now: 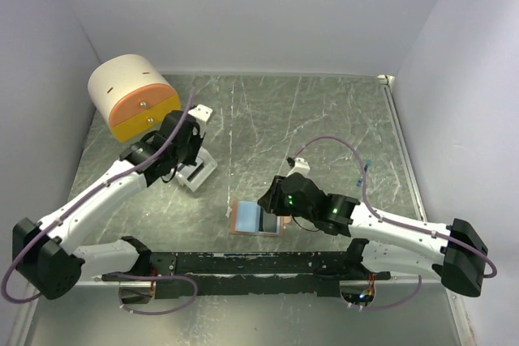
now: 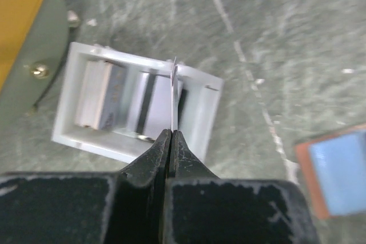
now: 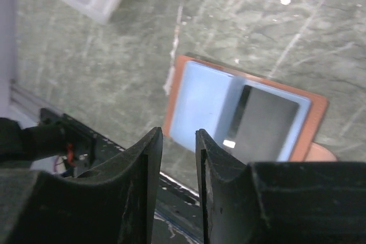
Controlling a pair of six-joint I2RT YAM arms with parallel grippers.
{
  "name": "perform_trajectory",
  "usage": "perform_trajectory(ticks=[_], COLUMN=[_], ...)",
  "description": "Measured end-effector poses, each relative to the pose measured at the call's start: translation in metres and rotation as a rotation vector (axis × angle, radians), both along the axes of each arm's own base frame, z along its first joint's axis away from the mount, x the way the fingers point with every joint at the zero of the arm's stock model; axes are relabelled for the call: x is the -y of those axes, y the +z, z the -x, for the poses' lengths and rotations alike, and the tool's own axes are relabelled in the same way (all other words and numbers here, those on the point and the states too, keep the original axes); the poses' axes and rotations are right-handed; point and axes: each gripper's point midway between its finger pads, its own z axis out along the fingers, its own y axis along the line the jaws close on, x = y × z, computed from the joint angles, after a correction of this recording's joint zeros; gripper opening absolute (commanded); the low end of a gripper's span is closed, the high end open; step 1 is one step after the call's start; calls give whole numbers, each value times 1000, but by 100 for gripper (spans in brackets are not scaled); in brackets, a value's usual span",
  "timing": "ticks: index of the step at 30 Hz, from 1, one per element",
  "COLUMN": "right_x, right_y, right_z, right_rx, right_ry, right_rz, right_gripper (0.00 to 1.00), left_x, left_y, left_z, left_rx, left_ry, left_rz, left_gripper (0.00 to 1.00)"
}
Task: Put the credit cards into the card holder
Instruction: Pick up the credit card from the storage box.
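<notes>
- Drawer unit (image 1: 134, 96), round, cream with an orange front, stood at far left of the table (image 1: 324, 119).
- Left gripper (image 2: 171, 135) hung just right of the unit, over the white open box (image 2: 74, 101). Jaws were pinched tight on one credit card (image 2: 173, 95).
- In the left wrist view the held card showed edge-on as a thin pale line running straight out from the fingertips, its plane in line with the fingers. It sat over the right part of the box. Long axis not determinable from this angle.
- More cards stood on edge in the box: a pale stack (image 2: 106, 95) at left and a grey one (image 2: 143, 104) in the middle. Any print was too blurred to read.
- Card holder (image 1: 257, 218) lay open and flat near the front-centre of the table, well apart from the box. Pale blue inside faced up with a salmon-brown rim showing; long axis ran roughly left to right.
- A dark card (image 3: 266, 124) sat in the holder's right pocket, flat. It carried a small pale mark, not legible.
- Right gripper (image 3: 178, 141) hovered over the holder's right half. There was a narrow gap between the jaws and nothing in it.
</notes>
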Motion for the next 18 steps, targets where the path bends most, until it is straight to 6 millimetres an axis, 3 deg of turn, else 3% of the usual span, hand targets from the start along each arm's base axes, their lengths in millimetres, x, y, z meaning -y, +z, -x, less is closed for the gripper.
perform_trajectory(ticks=[9, 18], right_x=[-19, -39], right_y=[51, 101], right_z=[3, 5], right_rx=[83, 144], right_ry=[38, 82], right_rz=[-272, -485], right_gripper=[28, 33], left_x=[50, 95], left_y=[46, 51], left_z=[48, 104], left_rx=[-34, -268], left_ry=[-148, -307], left_rz=[427, 742], left_gripper=[7, 7])
